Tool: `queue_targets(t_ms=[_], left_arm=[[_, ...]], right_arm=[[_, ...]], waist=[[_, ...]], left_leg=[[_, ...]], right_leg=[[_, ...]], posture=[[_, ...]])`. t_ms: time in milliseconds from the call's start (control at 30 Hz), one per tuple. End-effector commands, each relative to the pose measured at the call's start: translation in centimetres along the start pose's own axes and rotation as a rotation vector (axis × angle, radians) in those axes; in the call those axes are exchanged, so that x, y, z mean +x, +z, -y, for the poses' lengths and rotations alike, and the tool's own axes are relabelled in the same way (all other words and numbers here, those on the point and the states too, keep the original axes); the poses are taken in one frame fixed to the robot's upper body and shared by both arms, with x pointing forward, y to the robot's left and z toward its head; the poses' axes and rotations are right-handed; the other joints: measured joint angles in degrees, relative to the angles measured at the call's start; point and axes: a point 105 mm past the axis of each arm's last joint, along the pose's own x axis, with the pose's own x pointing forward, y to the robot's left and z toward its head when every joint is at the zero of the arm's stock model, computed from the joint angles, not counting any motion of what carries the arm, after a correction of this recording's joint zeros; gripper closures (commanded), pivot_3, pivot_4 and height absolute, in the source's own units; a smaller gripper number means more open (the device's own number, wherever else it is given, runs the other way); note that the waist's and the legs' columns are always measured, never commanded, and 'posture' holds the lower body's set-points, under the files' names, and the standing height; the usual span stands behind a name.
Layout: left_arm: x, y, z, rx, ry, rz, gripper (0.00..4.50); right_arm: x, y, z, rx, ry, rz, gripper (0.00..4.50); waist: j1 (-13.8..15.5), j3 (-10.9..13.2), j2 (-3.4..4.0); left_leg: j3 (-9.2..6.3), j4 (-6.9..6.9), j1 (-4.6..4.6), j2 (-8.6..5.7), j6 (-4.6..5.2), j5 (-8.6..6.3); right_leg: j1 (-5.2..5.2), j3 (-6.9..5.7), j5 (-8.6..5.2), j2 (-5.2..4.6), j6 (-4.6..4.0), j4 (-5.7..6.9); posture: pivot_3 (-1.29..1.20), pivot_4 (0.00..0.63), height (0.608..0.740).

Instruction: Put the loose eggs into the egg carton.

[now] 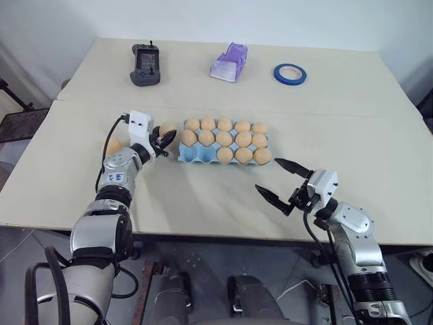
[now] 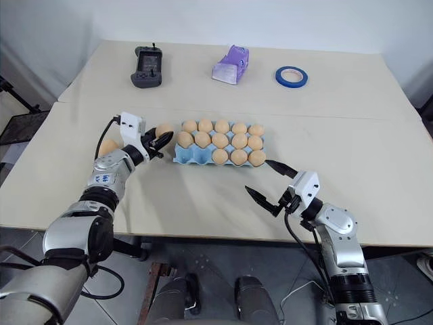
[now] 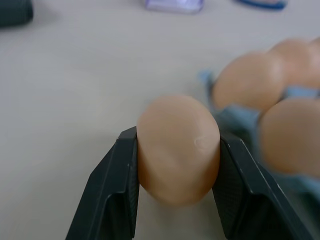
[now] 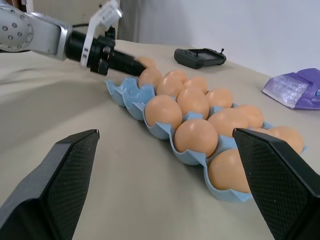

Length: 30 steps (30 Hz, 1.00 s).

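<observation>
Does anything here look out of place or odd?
Mostly tidy. One loose egg lies on the table behind the left arm, outside the egg carton. The left gripper holds another egg. Nothing is spilled or visibly broken.

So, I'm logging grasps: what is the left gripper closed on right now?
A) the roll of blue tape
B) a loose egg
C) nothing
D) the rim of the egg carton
B: in the left wrist view the left gripper has both black fingers pressed against the sides of a tan egg, just short of the egg carton.

Two head views looking down over the table (image 1: 216, 196), left wrist view close behind an egg (image 3: 177, 147), right wrist view low, facing the egg carton (image 4: 127, 95), shared by all views
</observation>
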Motion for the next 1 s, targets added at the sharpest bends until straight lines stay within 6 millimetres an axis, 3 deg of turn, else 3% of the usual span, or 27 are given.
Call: queue_targets(t_ms=[33, 133, 233, 600, 633, 667, 833, 1000], left_arm=[[-0.3, 3.6, 2.8, 0.091, -0.229, 0.130, 2.89], [-0.8, 3.1, 6.6, 0.093, -0.418, 0.122, 2.89], [-1.0, 1.6, 8.6, 0.105, -0.494, 0.065, 2.89], [0.8, 0.2, 8.9, 0.064, -0.426, 0.016, 2.89], [0.8, 0.2, 8.7, 0.064, -0.418, 0.017, 2.21], [0.8, 0.3, 8.7, 0.059, -0.414, 0.018, 2.07], [-0.3, 1.0, 8.5, 0.081, -0.431, 0.051, 0.47], [-4.4, 1.8, 6.3, 0.122, -0.392, 0.075, 0.47]], right_arm=[[0.0, 1.0, 0.0, -0.027, -0.003, 0.026, 0.00], [-0.2, 0.9, 0.1, -0.031, -0.004, 0.007, 0.00], [-0.4, 0.9, 0.2, -0.035, -0.016, 0.001, 0.00], [-0.4, 2.0, 0.1, -0.042, -0.035, 0.030, 0.00], [-0.4, 2.0, 0.1, -0.041, -0.035, 0.030, 0.00], [-0.4, 2.0, 0.1, -0.039, -0.036, 0.030, 0.00], [-0.3, 2.0, 0.0, -0.034, -0.035, 0.032, 0.00], [-0.3, 1.8, -0.2, -0.027, -0.023, 0.030, 0.00]], waist=[[0.0, 0.0, 0.00], [0.0, 0.0, 0.01], [0.0, 0.0, 0.00], [0.0, 0.0, 0.00], [0.0, 0.0, 0.00], [0.0, 0.0, 0.00], [-0.1, 0.0, 0.00], [-0.4, 0.0, 0.01]], left_leg=[[0.01, 0.00, 0.00, 0.01, 0.00, 0.00], [0.05, 0.00, 0.01, 0.01, 0.01, 0.01], [0.04, 0.09, 0.03, 0.00, 0.06, 0.04], [-0.15, 0.17, 0.01, -0.03, 0.20, -0.09], [-0.15, 0.16, 0.01, -0.03, 0.19, -0.08], [-0.15, 0.15, 0.00, -0.02, 0.20, -0.06], [-0.14, 0.15, 0.00, -0.03, 0.23, -0.04], [-0.12, 0.09, 0.02, 0.05, 0.14, -0.05]], right_leg=[[0.00, -0.01, 0.00, 0.01, 0.00, 0.00], [0.02, 0.01, 0.00, 0.01, 0.00, 0.01], [0.03, 0.09, 0.00, 0.01, 0.00, 0.08], [0.10, 0.03, 0.07, -0.06, 0.06, 0.10], [0.10, 0.03, 0.07, -0.06, 0.06, 0.09], [0.08, 0.03, 0.07, -0.05, 0.06, 0.09], [0.08, 0.03, 0.06, -0.05, 0.06, 0.09], [0.06, 0.05, 0.06, 0.00, 0.06, 0.11]], posture=[[0.00, 0.150, 0.740], [0.00, 0.150, 0.740], [0.00, 0.150, 0.740], [0.00, 0.150, 0.740], [0.00, 0.150, 0.740], [0.00, 0.150, 0.740], [0.00, 0.150, 0.740], [0.00, 0.150, 0.740]])
